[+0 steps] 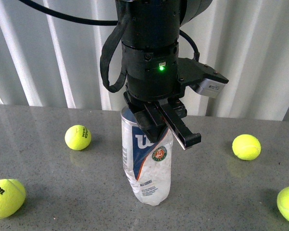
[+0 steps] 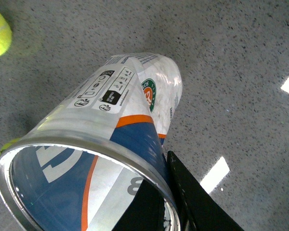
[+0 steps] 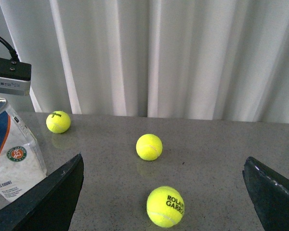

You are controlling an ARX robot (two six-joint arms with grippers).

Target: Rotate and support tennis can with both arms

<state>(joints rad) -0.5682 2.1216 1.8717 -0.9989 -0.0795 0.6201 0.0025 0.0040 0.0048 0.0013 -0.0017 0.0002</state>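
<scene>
The tennis can (image 1: 147,163) stands upright on the grey table (image 1: 216,192), open metal rim up, W logo and round badge facing me. My left gripper (image 1: 171,134) comes down from above and is shut on the can's rim. In the left wrist view one finger (image 2: 139,214) is inside the can (image 2: 125,96) and the other finger (image 2: 195,202) is outside, with the left gripper (image 2: 166,192) pinching the wall. My right gripper (image 3: 163,163) is open and empty, low over the table, with the can (image 3: 12,154) off beside one finger (image 3: 58,197).
Several yellow-green tennis balls lie around the can: one at the left (image 1: 78,137), one at the right (image 1: 246,147), one at the near left (image 1: 5,198). Two balls (image 3: 149,147) (image 3: 165,206) lie between the right gripper's fingers. A white curtain (image 1: 260,57) hangs behind the table.
</scene>
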